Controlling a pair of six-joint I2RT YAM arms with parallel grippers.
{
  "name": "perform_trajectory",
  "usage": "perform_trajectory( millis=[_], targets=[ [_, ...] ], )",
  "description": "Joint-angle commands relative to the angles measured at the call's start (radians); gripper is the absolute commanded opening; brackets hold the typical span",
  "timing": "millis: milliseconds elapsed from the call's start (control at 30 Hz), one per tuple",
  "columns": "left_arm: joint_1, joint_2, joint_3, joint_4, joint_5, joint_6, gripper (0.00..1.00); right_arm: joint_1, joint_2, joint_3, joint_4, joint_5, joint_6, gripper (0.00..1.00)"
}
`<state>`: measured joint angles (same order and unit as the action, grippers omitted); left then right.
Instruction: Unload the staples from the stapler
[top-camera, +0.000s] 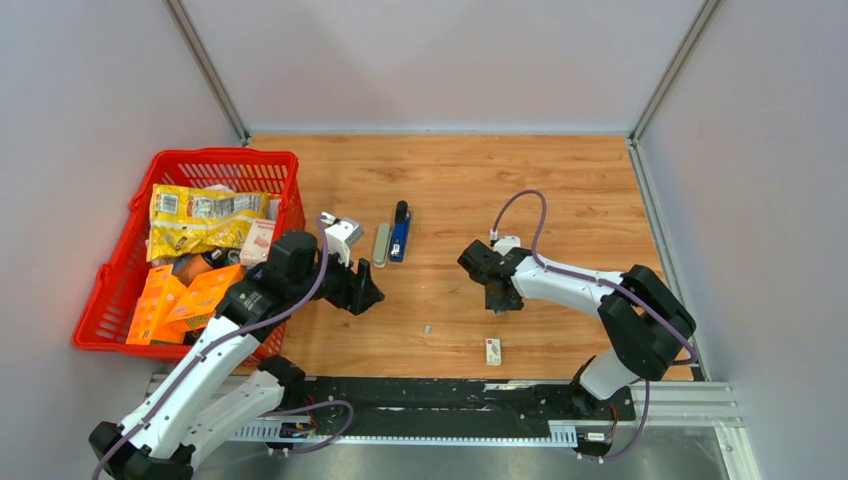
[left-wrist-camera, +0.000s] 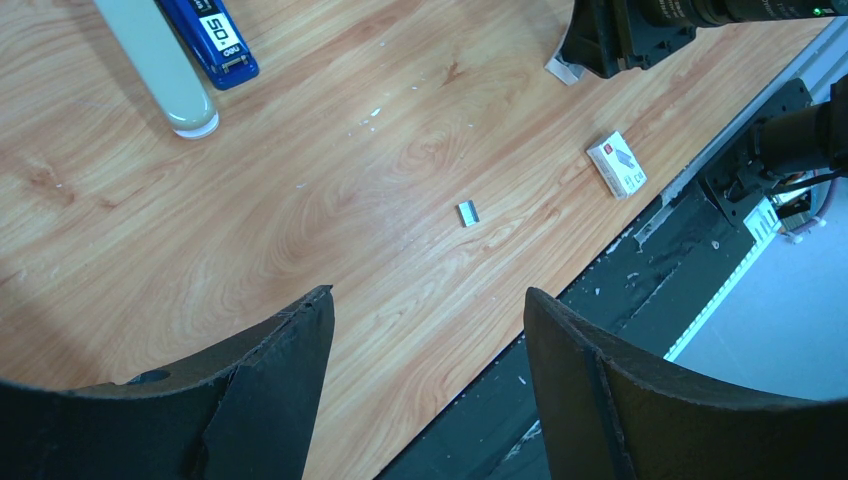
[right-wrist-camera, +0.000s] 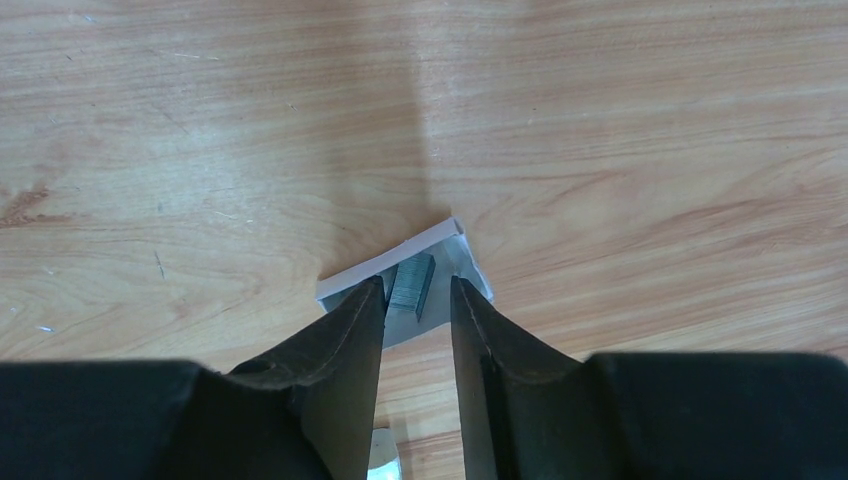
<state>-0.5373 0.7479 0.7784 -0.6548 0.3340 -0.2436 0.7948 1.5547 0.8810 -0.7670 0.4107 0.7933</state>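
Right wrist view finds a short strip of staples (right-wrist-camera: 411, 282) lying flat on a white paper slip (right-wrist-camera: 440, 245) on the wooden surface (right-wrist-camera: 650, 120). It sits between the right jaws, which stand part-way apart. The gap looks slightly wider than the strip, so I judge they frame it rather than pinch it. The slip seems to serve as a collecting spot that keeps the tiny metal pieces together and easy to see. A second strip (left-wrist-camera: 468, 213) lies loose on bare wood between the two arms, with a small white and red box (left-wrist-camera: 617, 165), likely for staples, near it. The blue stapler (top-camera: 400, 232) lies well apart toward the back, with a grey elongated part (top-camera: 381, 244) just beside it; whether staples remain inside cannot be seen. The left jaws hover spread wide and hold nothing, close to the red basket (top-camera: 225, 155) of snack packets (top-camera: 205, 215), probably parked clear of the right arm's work.
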Motion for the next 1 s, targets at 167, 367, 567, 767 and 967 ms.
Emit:
perform_trajectory(
  millis=[167,367,567,767,967],
  targets=[
    [-0.004,-0.004,-0.001,0.015,0.005,0.018,0.77,0.001,-0.093,0.059,-0.071,0.057,0.024,0.36],
    [-0.004,-0.005,-0.001,0.015,0.004,0.018,0.77,0.041,-0.146,0.116,-0.118,0.057,0.014,0.37],
    [-0.003,-0.018,0.001,0.015,-0.012,0.017,0.77,0.142,-0.143,0.148,-0.088,-0.002,-0.009,0.39],
    [-0.003,-0.053,0.002,0.018,-0.038,0.015,0.77,0.247,-0.117,0.102,0.119,-0.163,-0.060,0.43],
    [-0.004,-0.099,0.002,0.017,-0.078,0.010,0.77,0.336,-0.003,0.182,0.144,-0.187,-0.039,0.47]
  ],
)
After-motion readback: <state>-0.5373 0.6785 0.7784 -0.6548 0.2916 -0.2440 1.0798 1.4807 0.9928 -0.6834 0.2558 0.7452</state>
